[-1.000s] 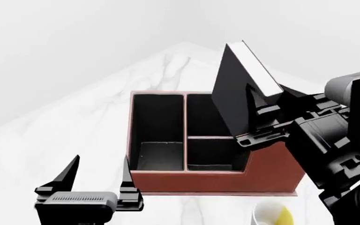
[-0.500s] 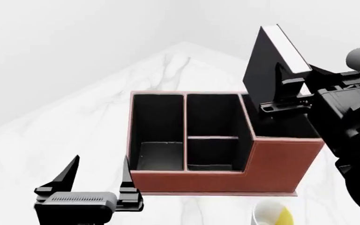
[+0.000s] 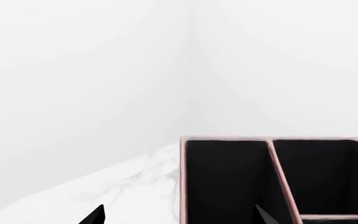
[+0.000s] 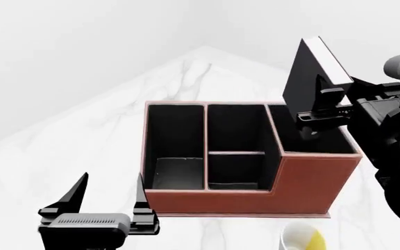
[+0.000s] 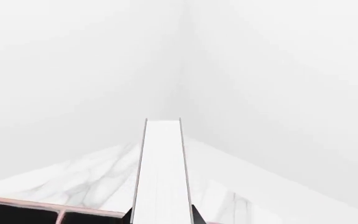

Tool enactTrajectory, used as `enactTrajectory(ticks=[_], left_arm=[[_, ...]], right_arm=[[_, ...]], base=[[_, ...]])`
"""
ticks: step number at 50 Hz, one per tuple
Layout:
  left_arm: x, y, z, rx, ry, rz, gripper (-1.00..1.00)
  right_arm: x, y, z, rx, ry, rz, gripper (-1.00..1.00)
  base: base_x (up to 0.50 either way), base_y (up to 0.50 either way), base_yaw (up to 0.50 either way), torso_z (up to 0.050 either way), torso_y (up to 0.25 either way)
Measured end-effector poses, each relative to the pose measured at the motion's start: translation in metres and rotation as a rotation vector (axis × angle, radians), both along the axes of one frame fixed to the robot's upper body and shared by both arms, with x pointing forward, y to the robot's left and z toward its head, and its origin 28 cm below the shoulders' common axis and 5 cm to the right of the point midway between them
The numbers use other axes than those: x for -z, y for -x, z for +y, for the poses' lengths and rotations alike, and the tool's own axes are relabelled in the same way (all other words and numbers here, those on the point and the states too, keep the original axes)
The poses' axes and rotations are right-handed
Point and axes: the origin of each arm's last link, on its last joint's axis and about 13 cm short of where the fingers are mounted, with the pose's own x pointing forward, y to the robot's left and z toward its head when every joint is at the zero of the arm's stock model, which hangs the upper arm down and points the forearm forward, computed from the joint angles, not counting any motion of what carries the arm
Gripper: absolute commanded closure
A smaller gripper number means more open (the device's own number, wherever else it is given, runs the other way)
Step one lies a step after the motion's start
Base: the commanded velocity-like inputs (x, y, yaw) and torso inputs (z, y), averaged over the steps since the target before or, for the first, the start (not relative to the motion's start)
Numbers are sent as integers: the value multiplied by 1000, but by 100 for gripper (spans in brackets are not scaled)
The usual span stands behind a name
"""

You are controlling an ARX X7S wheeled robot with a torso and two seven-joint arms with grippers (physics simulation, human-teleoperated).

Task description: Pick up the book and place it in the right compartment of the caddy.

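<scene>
White marble table top (image 4: pixel 102 130), carrying a reddish-brown leather-look caddy (image 4: pixel 255 195) with black lining. Tall deep right compartment (image 4: pixel 311 140) at its stepped end, still empty. Above it, tilted, a small thick black hardcover book (image 4: pixel 304 83) with white page edges, clamped by the right gripper (image 4: pixel 322 101) across its covers. Probably stiff and light, with smooth covers perhaps slippery; best held flat on both covers. Left gripper (image 4: pixel 110 200) spread apart, holding nothing, near the caddy's front corner.

Left gripper (image 4: pixel 110 194) low, fingers spread apart — right gripper (image 4: pixel 323 99) raised, clamped on something.
</scene>
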Motion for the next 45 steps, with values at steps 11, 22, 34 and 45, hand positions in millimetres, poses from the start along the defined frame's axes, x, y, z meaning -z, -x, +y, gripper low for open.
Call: enactTrajectory(ticks=[11,22,34,45], left_arm=[[0,0,0,0,0,1,-100],[0,-1,0,1,-1,1,-100],[0,-1,0,2,-1,2,-100],[1,-1,0,2,-1,4,-100]], right_arm=[[5,-7,-4,14,1,24,100],[11,-16,-7,29,1,46,100],[16,-24,-11,48,-1,66,100],[20,-34,-15,66,-5,81,100]], base=[[0,0,0,0,2],[0,0,0,0,1],[0,0,0,1,2],[0,0,0,0,2]])
